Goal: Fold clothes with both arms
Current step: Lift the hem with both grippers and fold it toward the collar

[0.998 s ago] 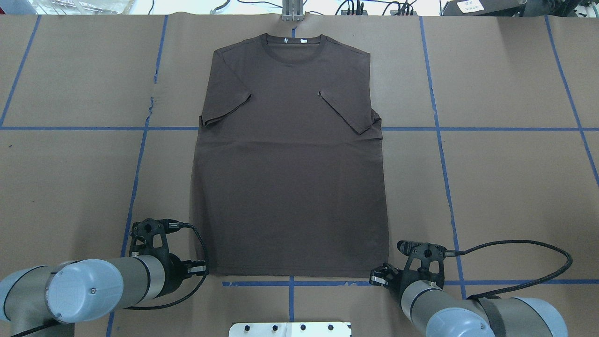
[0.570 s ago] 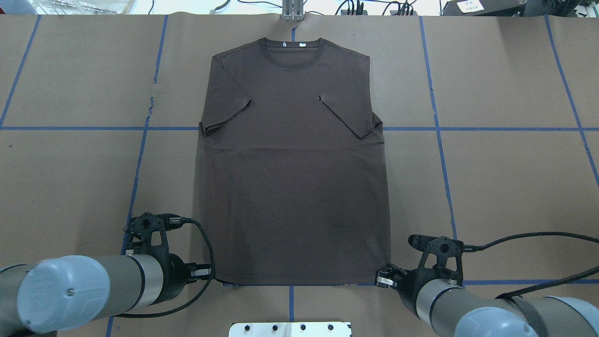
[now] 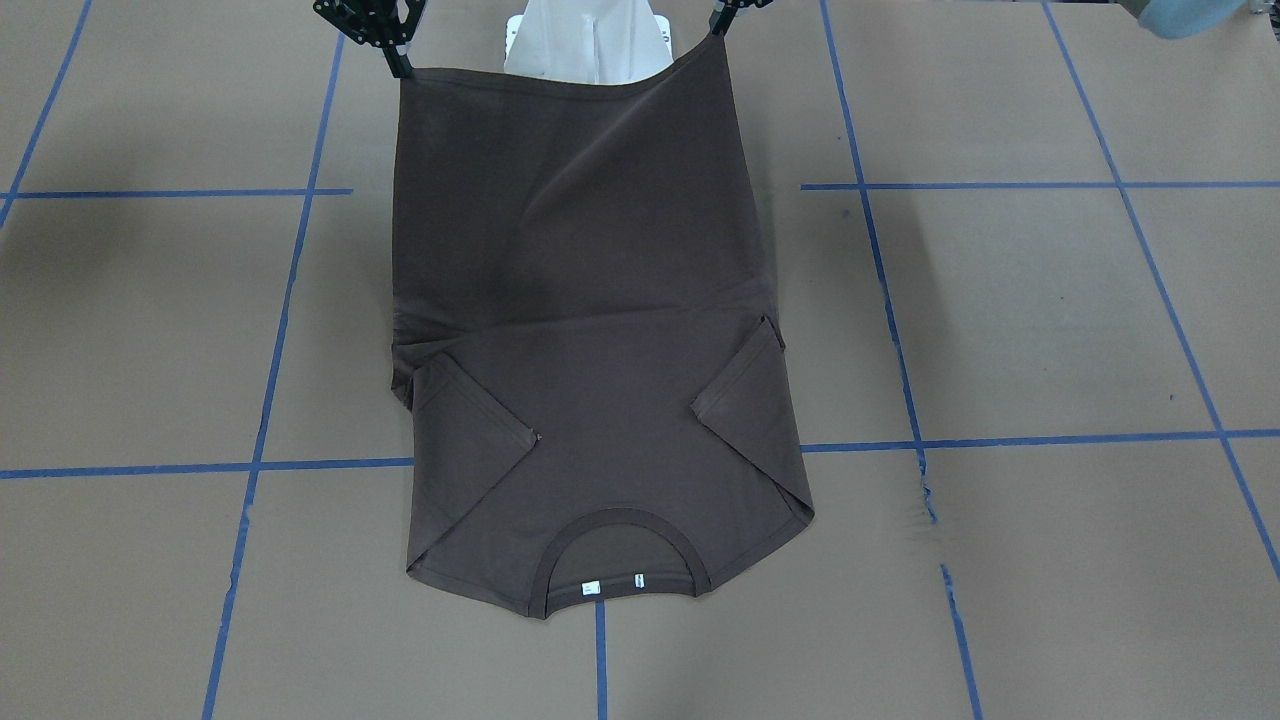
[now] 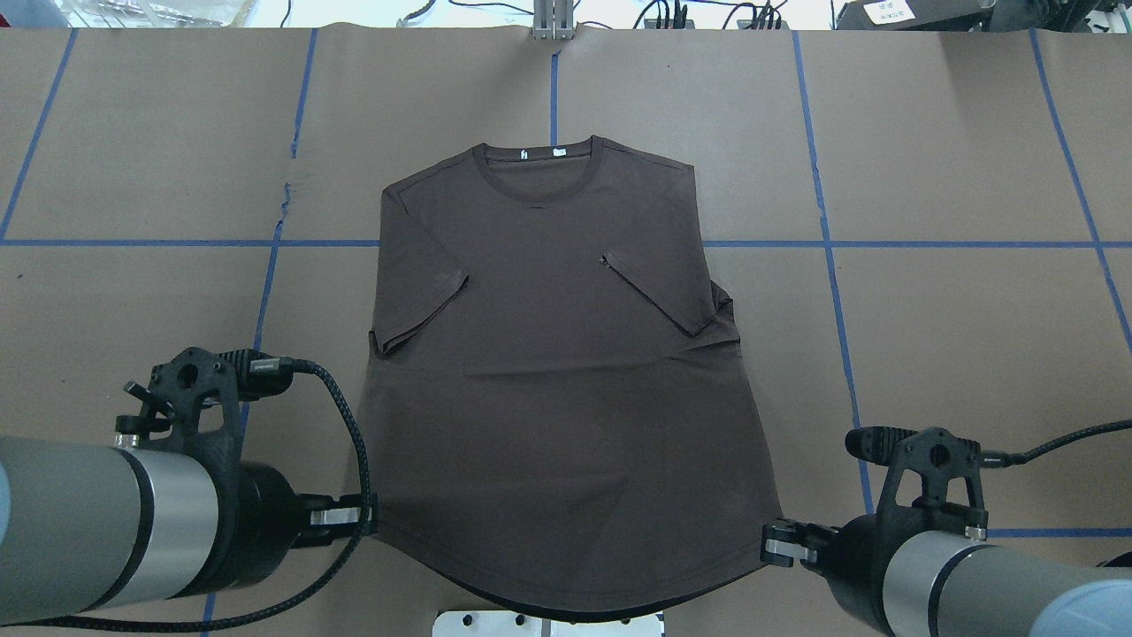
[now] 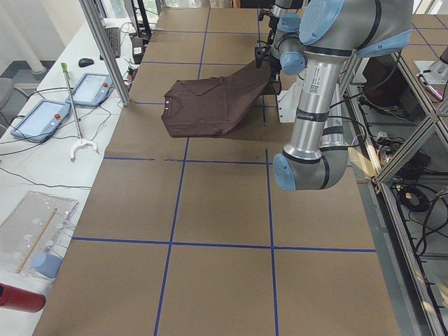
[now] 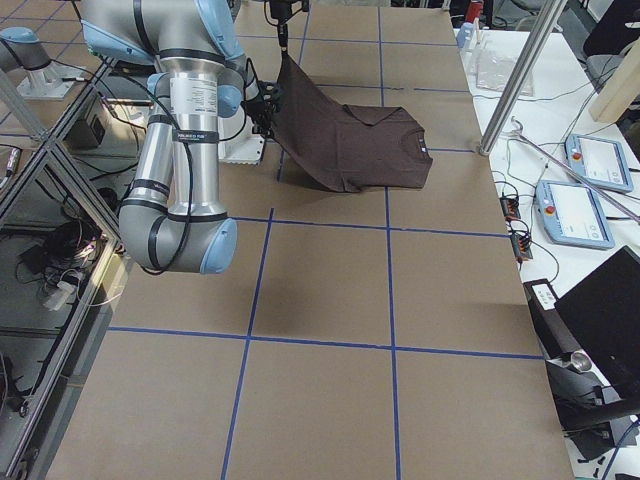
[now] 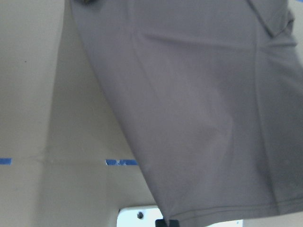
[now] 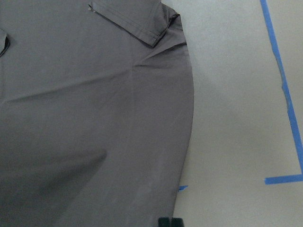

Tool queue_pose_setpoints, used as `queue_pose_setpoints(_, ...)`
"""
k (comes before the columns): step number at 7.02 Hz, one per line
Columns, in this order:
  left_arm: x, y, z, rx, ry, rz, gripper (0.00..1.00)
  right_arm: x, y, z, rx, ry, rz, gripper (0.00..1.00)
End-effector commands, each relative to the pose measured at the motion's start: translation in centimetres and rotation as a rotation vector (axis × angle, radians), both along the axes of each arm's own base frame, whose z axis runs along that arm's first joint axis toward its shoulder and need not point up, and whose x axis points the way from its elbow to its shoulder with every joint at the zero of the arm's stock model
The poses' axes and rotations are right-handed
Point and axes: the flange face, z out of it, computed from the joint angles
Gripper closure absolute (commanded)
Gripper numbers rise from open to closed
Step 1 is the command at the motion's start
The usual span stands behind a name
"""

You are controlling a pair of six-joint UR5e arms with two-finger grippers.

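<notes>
Left black two-finger claw (image 4: 368, 519) pinches the dark brown short-sleeved T-shirt (image 4: 566, 354) at its eight o'clock hem corner, right black claw (image 4: 769, 541) at four o'clock; hem raised, collar flat on the brown desk (image 4: 955, 354).

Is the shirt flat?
No, left gripper and right gripper hold the T-shirt up by its hem; the neck end lies on the table.

Dark brown-grey T-shirt (image 4: 557, 372), front up, both short sleeves folded in over the chest. Collar end flat on the desk (image 4: 929, 133), white labels showing inside the neckline. Hem end lifted, sagging between its corners. One corner pinched in the left tool (image 4: 364, 516), the other in the right tool (image 4: 771, 542).
</notes>
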Motion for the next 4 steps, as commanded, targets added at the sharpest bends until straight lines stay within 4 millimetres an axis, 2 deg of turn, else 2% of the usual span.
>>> queue_pose_setpoints(1, -0.9, -5.5, 0.9, 0.080, -0.067, -0.071, 1.00, 1.0, -6.1, -1.0, 0.021, 0.005, 0.022, 1.00)
queue_pose_setpoints(3, -1.8, -10.8, 1.3, 0.134, -0.122, -0.141, 1.00, 2.6, -15.5, -0.9, -0.027, 0.013, 0.074, 1.00)
queue_pose_setpoints(4, -1.6, -13.7, 1.2, 0.147, -0.152, -0.174, 1.00, 3.8, -19.0, -1.1, -0.025, 0.018, 0.107, 1.00)
